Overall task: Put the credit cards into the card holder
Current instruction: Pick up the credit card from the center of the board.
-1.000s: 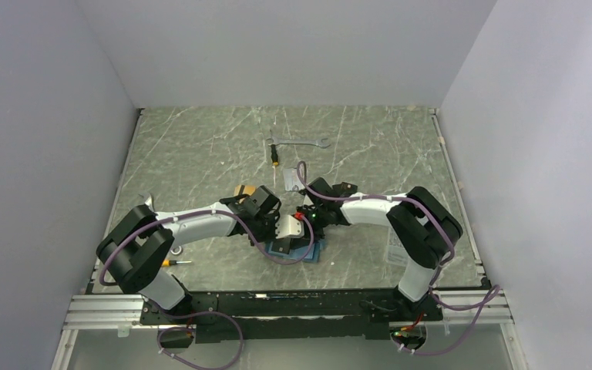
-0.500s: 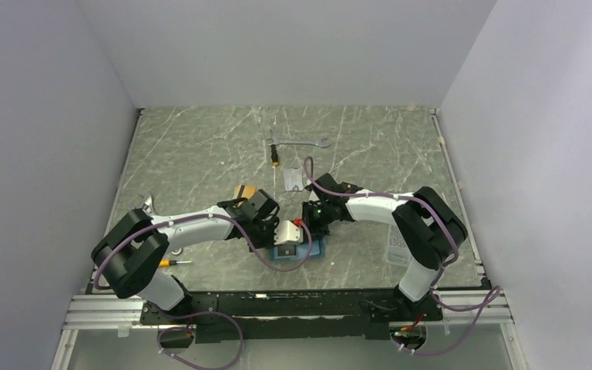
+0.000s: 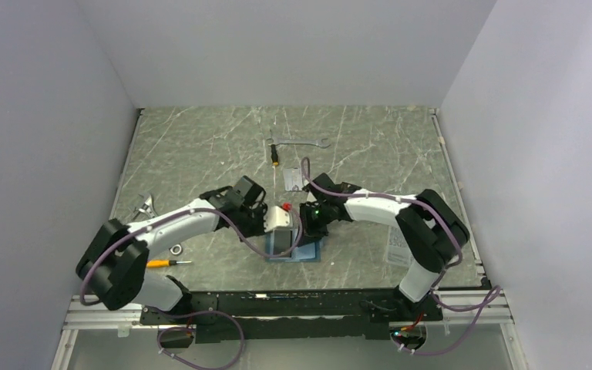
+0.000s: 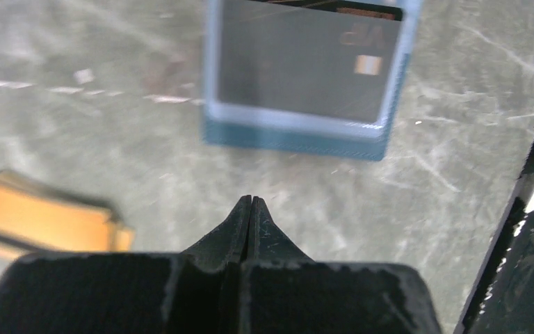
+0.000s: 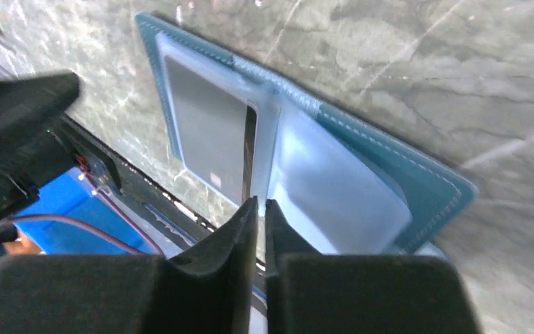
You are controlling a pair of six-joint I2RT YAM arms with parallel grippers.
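The teal card holder (image 3: 302, 253) lies open near the table's front. In the right wrist view (image 5: 361, 149) it shows pale blue pockets, and a dark card (image 5: 208, 136) sits in the left pocket; the card also shows in the left wrist view (image 4: 299, 62). My right gripper (image 5: 259, 203) is over the holder's middle, jaws closed to a thin slit on the pale pocket flap. My left gripper (image 4: 250, 200) is shut and empty, just short of the holder (image 4: 299, 136). An orange-gold card (image 4: 42, 223) lies on the table to its left.
A wrench (image 3: 298, 142) and a small screwdriver (image 3: 276, 158) lie at the back. A clear printed packet (image 3: 395, 245) lies at the right. A yellow-handled screwdriver (image 3: 159, 263) and pliers (image 3: 145, 206) lie at the left.
My left arm has risen over the orange-gold cards, hiding them from above. The card holder has turned from tilted to square. My right gripper has stayed on the holder.
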